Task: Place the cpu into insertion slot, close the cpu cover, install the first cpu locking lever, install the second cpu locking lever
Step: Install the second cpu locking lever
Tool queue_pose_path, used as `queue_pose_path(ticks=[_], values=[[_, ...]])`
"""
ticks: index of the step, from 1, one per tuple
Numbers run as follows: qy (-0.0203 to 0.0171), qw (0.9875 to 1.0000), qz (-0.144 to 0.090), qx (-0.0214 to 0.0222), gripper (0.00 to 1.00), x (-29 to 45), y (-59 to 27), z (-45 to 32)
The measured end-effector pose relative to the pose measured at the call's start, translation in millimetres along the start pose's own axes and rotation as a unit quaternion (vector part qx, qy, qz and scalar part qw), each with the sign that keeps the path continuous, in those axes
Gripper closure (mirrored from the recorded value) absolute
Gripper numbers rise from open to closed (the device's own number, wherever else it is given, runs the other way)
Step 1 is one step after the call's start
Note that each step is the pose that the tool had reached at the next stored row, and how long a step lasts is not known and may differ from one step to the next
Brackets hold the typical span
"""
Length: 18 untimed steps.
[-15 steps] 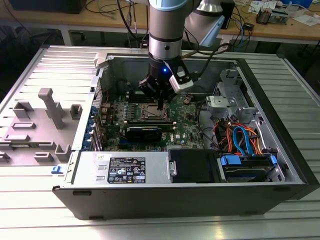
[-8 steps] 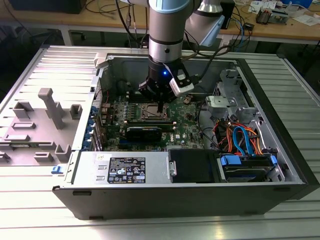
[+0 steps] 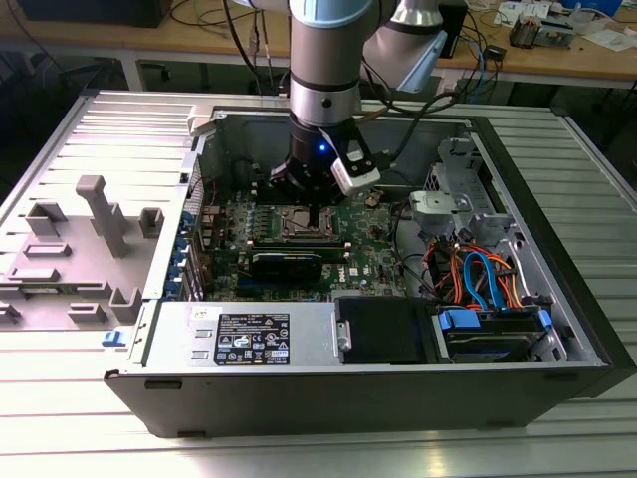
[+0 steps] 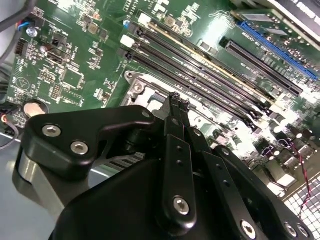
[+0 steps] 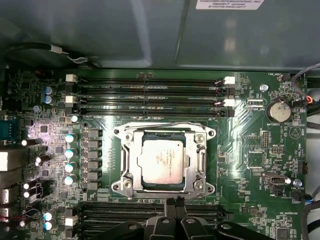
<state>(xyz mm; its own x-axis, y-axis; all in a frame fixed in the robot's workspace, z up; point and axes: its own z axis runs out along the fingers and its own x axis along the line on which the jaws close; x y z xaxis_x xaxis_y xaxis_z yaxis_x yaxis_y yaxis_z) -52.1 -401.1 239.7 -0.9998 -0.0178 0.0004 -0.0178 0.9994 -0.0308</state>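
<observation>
The cpu lies flat in the insertion slot, its dull silver-tan top facing up with faint print across it. The cpu cover, a thin silver frame with a square cut-out, lies down over the socket and rings the chip on all sides; screws show at its corners. In the exterior view the socket sits near the middle of the green motherboard, inside the open computer case that rests on a ribbed metal table. Long black memory slots run along two opposite sides of the socket, and a round coin battery sits well apart from it on the board.

The arm comes straight down into the case from above, wrist vertical, a blue light showing on it. The gripper hangs just over the socket's edge. In both wrist views the black fingertips are pressed together with nothing between them, the closed tip poised at the rim of the cover on the side towards one bank of memory slots. Whether the tip touches the metal cannot be told.
</observation>
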Motion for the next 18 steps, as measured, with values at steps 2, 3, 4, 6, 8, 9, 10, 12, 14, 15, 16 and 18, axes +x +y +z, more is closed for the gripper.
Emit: queue_pose_path(ticks=[2,3,4,6,8,9,10,12,14,15,16,18], values=[[0.0000,1.0000,0.000,0.0000,0.89,1.1,-2.3,0.2],[0.0001,1.0000,0.000,0.0000,0.89,1.6,-4.6,0.5],[0.0001,1.0000,0.000,0.0000,0.89,2.1,-6.6,0.7],[0.0002,1.0000,0.000,0.0000,0.89,3.3,-8.5,1.0],[0.0002,1.0000,0.000,0.0000,0.89,6.8,-8.7,1.0],[0.0002,1.0000,0.000,0.0000,0.89,8.3,-8.7,1.0],[0.0002,1.0000,0.000,0.0000,0.89,9.5,-8.7,1.0],[0.0002,1.0000,0.000,0.0000,0.89,9.7,-8.7,1.0],[0.0002,1.0000,0.000,0.0000,0.89,10.3,-8.7,1.0],[0.0002,1.0000,0.000,0.0000,0.89,11.0,-8.7,1.0],[0.0001,1.0000,0.000,0.0000,0.89,11.0,-8.7,1.0],[0.0002,1.0000,0.000,0.0000,0.89,11.1,-8.7,1.0]])
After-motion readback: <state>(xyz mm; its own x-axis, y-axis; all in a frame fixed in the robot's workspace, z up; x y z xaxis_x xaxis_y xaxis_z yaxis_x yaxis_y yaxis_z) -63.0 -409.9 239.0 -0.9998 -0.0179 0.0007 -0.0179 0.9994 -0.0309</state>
